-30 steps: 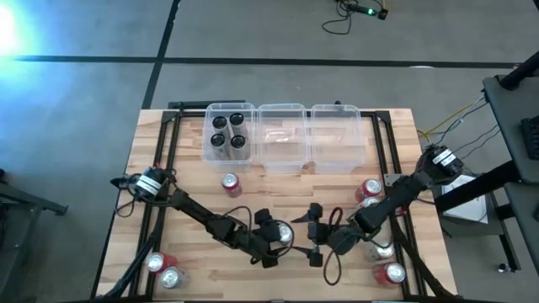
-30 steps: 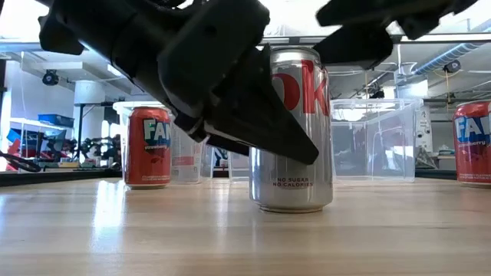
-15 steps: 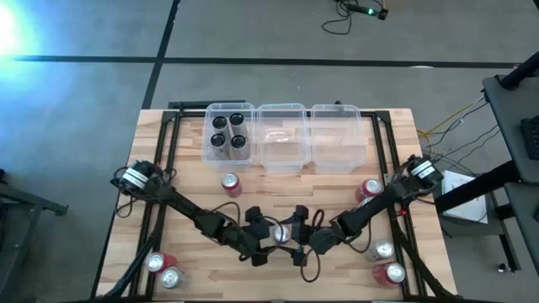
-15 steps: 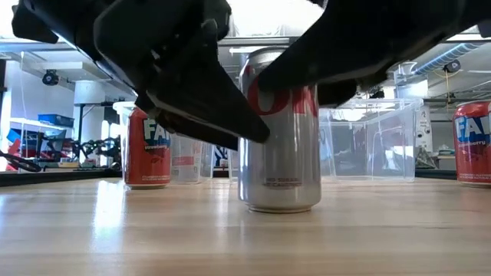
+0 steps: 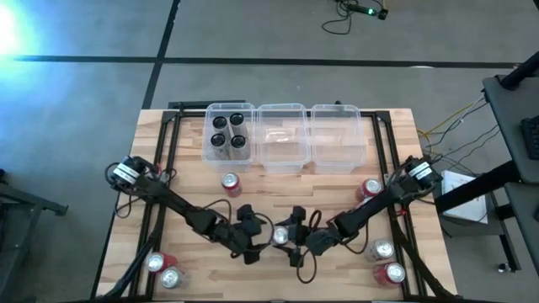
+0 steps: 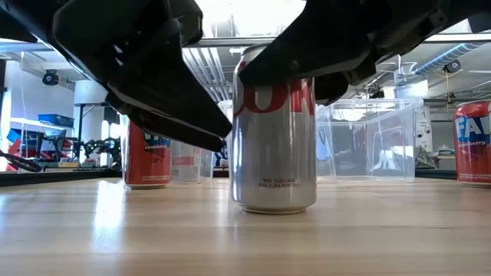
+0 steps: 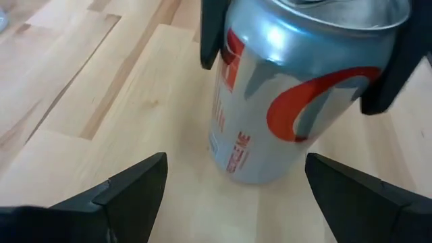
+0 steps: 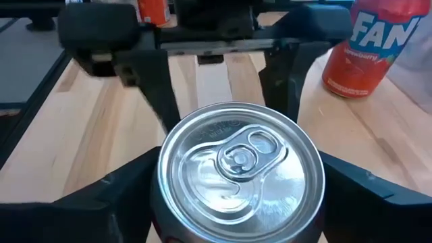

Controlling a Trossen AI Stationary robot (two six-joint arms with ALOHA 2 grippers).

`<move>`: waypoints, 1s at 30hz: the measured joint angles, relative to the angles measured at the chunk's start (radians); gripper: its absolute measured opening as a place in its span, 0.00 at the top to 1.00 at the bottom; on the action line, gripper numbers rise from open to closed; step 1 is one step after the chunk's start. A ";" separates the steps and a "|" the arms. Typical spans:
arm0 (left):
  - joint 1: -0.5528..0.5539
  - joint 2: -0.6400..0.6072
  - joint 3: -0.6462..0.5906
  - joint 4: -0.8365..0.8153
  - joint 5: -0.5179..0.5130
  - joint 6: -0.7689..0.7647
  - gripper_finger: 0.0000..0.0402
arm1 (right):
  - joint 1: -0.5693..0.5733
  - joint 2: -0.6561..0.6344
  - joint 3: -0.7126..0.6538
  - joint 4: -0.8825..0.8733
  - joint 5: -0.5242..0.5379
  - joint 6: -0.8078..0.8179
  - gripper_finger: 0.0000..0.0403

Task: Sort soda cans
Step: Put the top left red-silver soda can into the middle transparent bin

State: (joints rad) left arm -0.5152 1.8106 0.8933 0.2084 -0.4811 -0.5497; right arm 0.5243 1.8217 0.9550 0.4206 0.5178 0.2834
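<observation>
- My left gripper [image 5: 251,235] hangs spread, fingers [image 7: 131,185] clear of the silver can [image 5: 280,235] just ahead, likely leaving room for the other arm.
- The can stands upright on the table [image 5: 194,181] between both grippers.
- My right gripper [image 5: 295,237] pinches it by the sides, probably to carry it to a bin [image 5: 282,137].

Both arms are reaching low toward the middle front of the worktop, facing each other. The right end effector [image 5: 289,236] is closing its fingers [image 8: 128,196] around a silver can [image 5: 280,236]. The left end effector [image 7: 229,196] is standing just beside it with its fingers apart, apparently not touching it.
</observation>
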 joint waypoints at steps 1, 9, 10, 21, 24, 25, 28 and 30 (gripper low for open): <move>-0.001 -0.005 -0.004 -0.003 -0.002 -0.002 0.16 | -0.002 -0.001 0.000 -0.003 -0.003 0.000 0.24; -0.002 0.004 -0.005 0.029 -0.027 -0.010 0.16 | -0.014 -0.005 0.122 -0.292 -0.118 0.020 0.15; -0.001 0.004 -0.005 0.034 -0.034 -0.010 0.16 | -0.013 -0.004 0.148 -0.362 -0.128 0.019 0.11; 0.006 0.054 -0.005 0.204 -0.112 0.015 0.16 | -0.033 -0.002 0.389 -0.841 -0.282 -0.008 0.04; 0.008 0.087 -0.004 0.269 -0.114 0.020 0.16 | -0.049 -0.002 0.410 -0.905 -0.305 -0.017 0.04; 0.008 0.098 -0.004 0.285 -0.115 0.020 0.16 | -0.056 -0.002 0.412 -0.921 -0.329 -0.022 0.04; 0.008 0.120 -0.004 0.310 -0.136 0.021 0.16 | -0.080 -0.002 0.413 -0.953 -0.428 -0.014 0.04; 0.008 0.124 -0.004 0.318 -0.158 0.021 0.16 | -0.086 -0.002 0.413 -0.963 -0.452 -0.007 0.04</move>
State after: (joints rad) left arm -0.5072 1.9350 0.8894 0.5266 -0.6390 -0.5285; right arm 0.4385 1.8194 1.3677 -0.5428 0.0654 0.2765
